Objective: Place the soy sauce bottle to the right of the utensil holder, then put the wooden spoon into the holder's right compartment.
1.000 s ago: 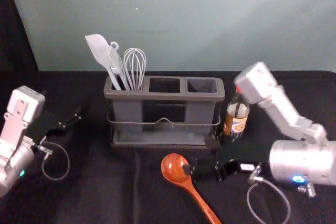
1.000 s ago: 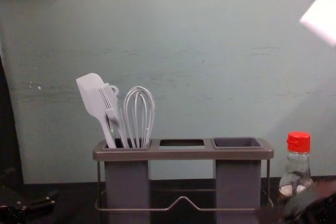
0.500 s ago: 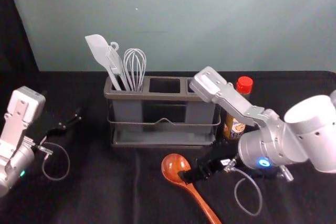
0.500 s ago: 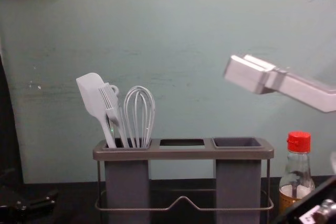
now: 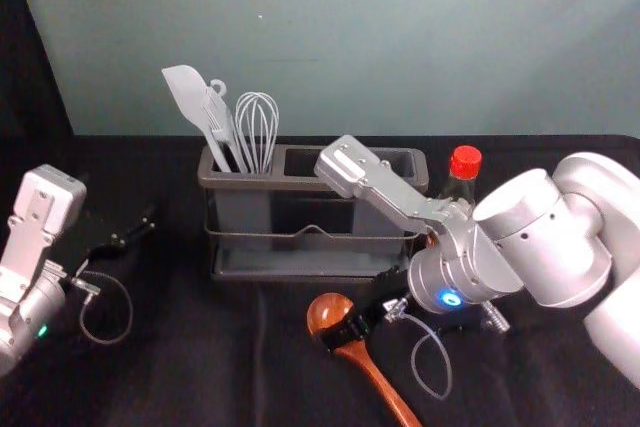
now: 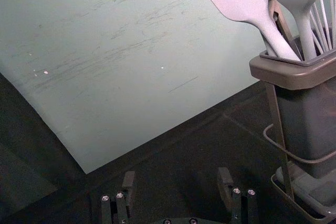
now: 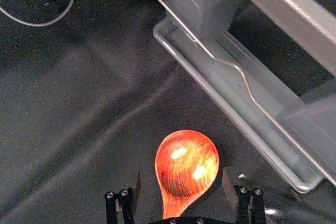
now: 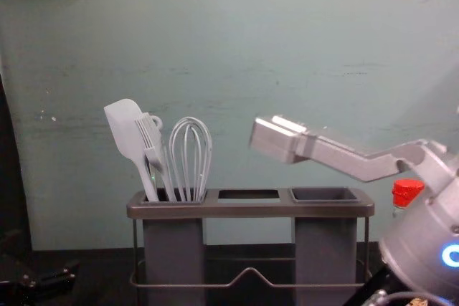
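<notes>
Your right arm reaches inward and angles down, its gripper (image 5: 345, 333) at the wooden spoon (image 5: 376, 380), jaws wide. The spoon lies in front of the utensil holder (image 5: 232, 181), bowl toward it, long handle slanting back toward you and rightward, its end cut off in the head view. Your arm partly hides the soy sauce bottle (image 5: 465, 163) right of the holder (your left gripper (image 5: 148, 221) idles at left, jaws wide).
</notes>
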